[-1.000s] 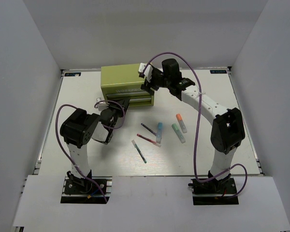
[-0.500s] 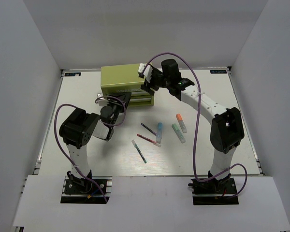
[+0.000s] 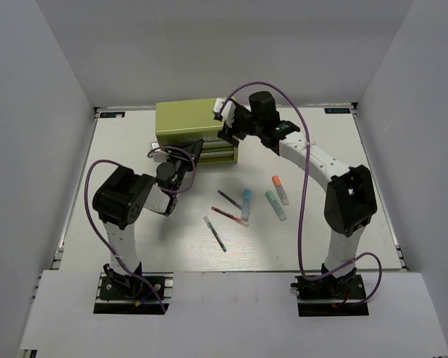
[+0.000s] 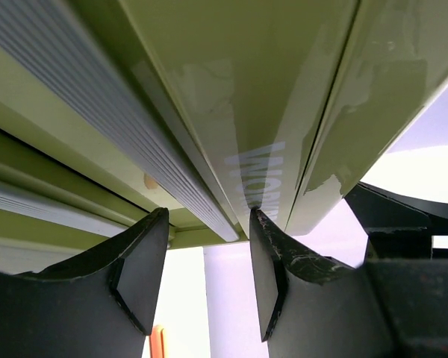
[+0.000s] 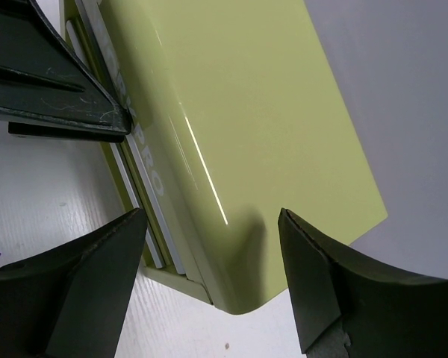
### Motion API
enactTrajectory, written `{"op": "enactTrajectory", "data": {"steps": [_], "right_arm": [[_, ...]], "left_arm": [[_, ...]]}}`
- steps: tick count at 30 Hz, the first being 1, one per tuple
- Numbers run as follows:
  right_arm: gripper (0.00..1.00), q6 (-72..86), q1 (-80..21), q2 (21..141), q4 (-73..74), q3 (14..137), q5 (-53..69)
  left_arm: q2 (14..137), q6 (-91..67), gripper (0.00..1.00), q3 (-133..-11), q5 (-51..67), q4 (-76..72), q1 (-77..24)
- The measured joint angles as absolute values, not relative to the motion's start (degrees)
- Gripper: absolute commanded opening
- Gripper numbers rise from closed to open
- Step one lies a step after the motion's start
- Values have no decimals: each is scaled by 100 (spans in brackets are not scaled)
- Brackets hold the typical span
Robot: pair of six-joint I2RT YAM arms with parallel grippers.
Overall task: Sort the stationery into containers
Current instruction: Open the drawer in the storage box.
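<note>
The tool chest (image 3: 187,123), at the table's far side, is stiff, smooth metal, likely heavy; a drawer pulls by its ribbed lip (image 4: 112,127). The stationery (image 3: 246,203) lies loose mid-table. The left gripper (image 4: 209,224) reaches low, half spread around that lip, perhaps not touching. The right gripper (image 5: 209,216) hovers, spread wide, over the chest's right end.

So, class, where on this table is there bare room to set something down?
Bare white tabletop lies nearest, between the two arm bases, below the thin white-green pen; also beside the olive-green metal tool chest's left side. Crowded: the centre, where pens and highlighters lie, and the chest's front, where the left gripper and right gripper sit.
</note>
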State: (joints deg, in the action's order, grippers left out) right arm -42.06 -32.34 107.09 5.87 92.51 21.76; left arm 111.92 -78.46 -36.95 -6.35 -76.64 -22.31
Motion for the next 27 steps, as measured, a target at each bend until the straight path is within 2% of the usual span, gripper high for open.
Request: {"op": "enactTrajectory", "data": {"steps": [27], "right_arm": [[77,-4265,-3232,10737,589,9253,2106]], "left_arm": [[11502,-7848,55,-3736,-797,-7843,-2209]]}}
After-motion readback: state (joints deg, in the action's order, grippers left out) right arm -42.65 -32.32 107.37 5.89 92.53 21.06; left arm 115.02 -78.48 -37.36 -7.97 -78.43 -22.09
